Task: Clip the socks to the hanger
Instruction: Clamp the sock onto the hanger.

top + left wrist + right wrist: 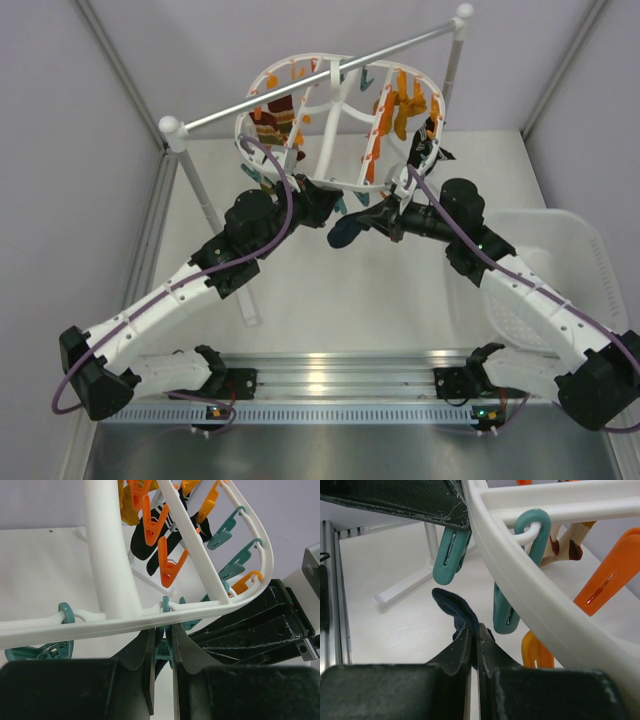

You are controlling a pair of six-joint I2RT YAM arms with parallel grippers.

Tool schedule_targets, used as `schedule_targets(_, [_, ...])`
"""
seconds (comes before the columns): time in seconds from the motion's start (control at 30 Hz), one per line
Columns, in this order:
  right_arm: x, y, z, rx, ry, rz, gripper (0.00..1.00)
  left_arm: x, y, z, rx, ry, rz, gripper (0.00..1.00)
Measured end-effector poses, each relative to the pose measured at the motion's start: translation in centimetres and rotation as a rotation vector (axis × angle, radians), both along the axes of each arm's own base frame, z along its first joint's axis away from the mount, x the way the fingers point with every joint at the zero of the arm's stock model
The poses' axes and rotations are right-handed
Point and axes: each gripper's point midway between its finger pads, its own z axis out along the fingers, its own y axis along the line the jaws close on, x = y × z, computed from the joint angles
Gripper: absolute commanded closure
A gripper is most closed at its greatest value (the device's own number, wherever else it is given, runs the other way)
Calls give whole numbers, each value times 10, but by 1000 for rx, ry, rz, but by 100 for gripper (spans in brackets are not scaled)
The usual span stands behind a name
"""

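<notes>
The left claw [162,636], nearly shut, pinches a teal plastic clip [451,555] hanging under the near rim of the white plastic oval ring hanger [50,630], mid-frame in the overhead view. The right claw [475,630], fully closed, grips a dark navy fabric sock [451,605] just below that clip, not touching it. The sock's free tip curls limply and could fold away from the clip's mouth. The hanging ring may swing if pushed, or the clip may slip free and snap shut empty.
</notes>
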Motion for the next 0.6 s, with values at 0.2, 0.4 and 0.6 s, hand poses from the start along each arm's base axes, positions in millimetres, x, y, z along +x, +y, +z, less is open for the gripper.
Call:
schedule_targets(0.2, [2, 3, 0, 2, -5, 0, 100, 0, 0, 1, -3, 0, -3, 100])
schedule_targets(0.4, [3, 6, 6, 17, -20, 4, 100, -1, -1, 1, -6, 1, -10, 100])
schedule_targets(0.6, [3, 11, 15, 33, -35, 16, 100, -1, -2, 1, -7, 0, -11, 100])
